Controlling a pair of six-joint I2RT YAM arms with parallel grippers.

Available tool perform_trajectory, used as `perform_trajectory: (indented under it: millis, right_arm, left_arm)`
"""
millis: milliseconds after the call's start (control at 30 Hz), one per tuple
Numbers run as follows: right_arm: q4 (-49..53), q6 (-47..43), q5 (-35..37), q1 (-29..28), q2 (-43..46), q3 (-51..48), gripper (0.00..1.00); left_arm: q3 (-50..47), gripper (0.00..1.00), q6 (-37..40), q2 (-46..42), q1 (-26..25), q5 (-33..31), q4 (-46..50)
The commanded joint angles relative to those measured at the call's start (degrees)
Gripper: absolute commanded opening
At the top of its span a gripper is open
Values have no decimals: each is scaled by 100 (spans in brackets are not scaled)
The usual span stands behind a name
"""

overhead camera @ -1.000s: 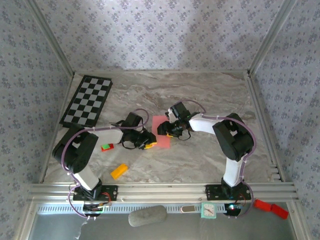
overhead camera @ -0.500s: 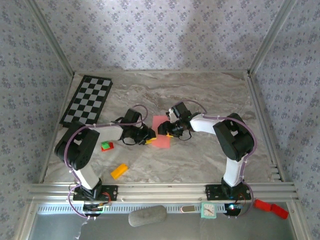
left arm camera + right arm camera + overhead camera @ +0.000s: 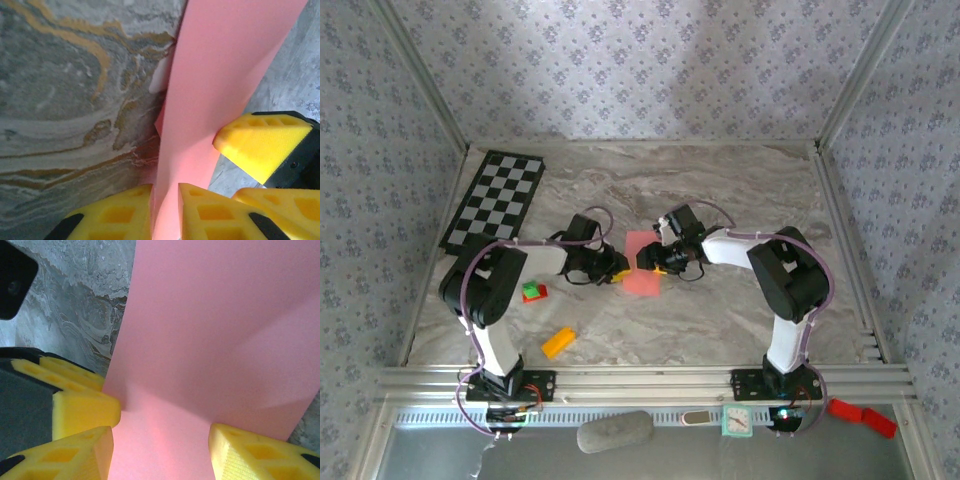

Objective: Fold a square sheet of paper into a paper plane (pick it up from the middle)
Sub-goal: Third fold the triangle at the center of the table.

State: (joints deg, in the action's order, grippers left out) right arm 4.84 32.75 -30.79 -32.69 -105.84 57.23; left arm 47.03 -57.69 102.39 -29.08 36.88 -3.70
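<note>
Inspection of the marbled counter: the square sheet of paper, salmon pink, is near the counter's middle, between the two arms' working ends. In the top view it sits just right of the left arm's tip and under the right arm's tip. The left gripper is at the sheet's left edge. Its jaws are drawn in to a narrow slot with the paper running up through it, and both yellow fingers sit close against the paper's faces, but the edge is not pinched yet. From here the sheet rises as a curved strip, lifted off the stone on that side, and a pale shadow shows beneath it. The right gripper has its jaws about half apart. The sheet spans the gap between them and each fingertip meets the paper. No pinch across a fold is visible, and whether the tips press the sheet down cannot be confirmed. One finger of the left gripper lies just beside the right gripper's near finger. A soft bend crosses the sheet's right portion. Well apart to the left are a checkerboard mat, a red-and-green block and an orange block, all clear of the paper.
</note>
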Motion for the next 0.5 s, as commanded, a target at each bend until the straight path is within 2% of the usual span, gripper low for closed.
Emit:
perform_trajectory:
  millis: [0,200,333,467]
  right_arm:
    - [625,56,284,83,-112,-274,56]
    - [449,29,292,97,-14,-373,60]
    - [182,-13,373,99,275,-499,68]
    - [-28,-186,552,111,758,-606,76]
  left_arm:
    - [175,18,-14,97,47,187,-104]
    - [260,9,-53,184,68,240,-69]
    - [268,1,-119,152,69,241,-35]
    - [255,0,-206,25,61,160,60]
